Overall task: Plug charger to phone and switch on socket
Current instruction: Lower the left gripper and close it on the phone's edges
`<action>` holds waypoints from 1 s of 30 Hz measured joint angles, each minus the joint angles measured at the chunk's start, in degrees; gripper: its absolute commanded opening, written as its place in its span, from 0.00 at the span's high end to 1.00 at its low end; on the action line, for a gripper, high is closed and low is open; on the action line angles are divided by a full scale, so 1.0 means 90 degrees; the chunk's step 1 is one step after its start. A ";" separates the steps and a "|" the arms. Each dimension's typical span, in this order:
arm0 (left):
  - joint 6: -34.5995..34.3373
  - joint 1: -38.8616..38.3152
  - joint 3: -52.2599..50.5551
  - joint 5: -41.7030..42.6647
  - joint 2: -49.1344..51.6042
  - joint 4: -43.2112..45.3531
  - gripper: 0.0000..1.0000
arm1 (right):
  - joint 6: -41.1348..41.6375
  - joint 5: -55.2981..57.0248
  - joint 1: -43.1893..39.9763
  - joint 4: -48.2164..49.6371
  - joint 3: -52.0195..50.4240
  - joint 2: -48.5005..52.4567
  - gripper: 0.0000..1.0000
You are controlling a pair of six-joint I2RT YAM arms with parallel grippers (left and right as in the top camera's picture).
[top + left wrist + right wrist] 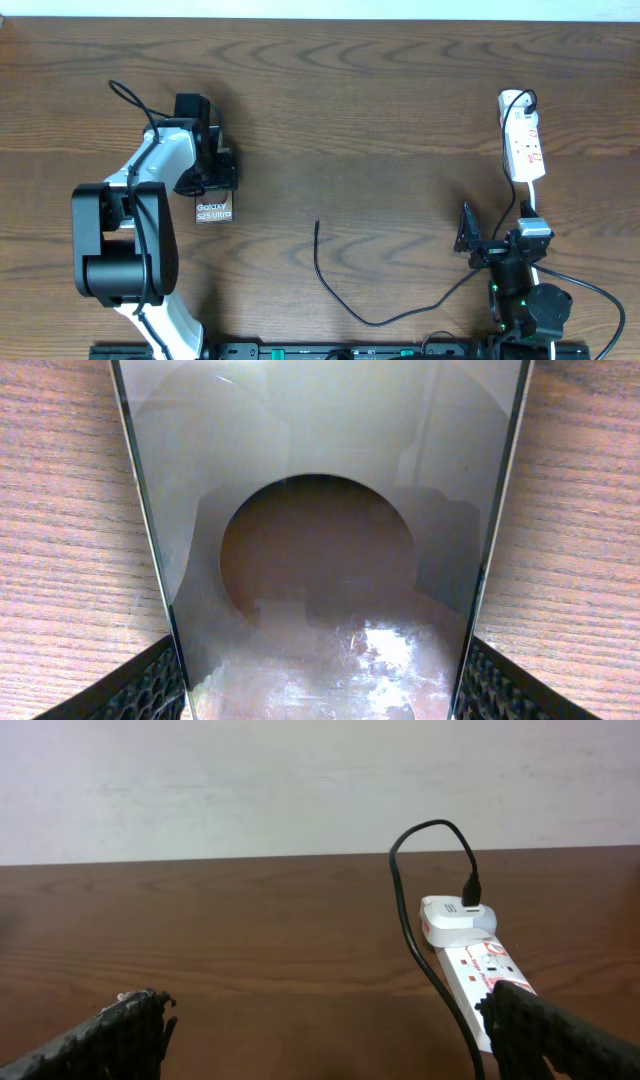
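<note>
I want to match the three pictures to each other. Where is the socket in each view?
Overhead: the socket lies at the top right, near the table's far edge.
Left wrist: not in it.
Right wrist: it is at the lower right, partly cut off by the right finger.
Shared landmark: the white adapter at its far end, with the charger plugged into it.

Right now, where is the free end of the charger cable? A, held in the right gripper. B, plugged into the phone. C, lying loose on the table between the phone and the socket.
C: in the overhead view the charger ends on bare table, apart from the phone and from the right gripper, which is open and empty.
</note>
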 measured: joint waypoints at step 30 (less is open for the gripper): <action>0.0000 -0.0007 0.0959 0.0393 0.0287 -0.1190 0.93 | 0.0000 0.0000 0.0000 0.0000 0.0000 0.0000 0.01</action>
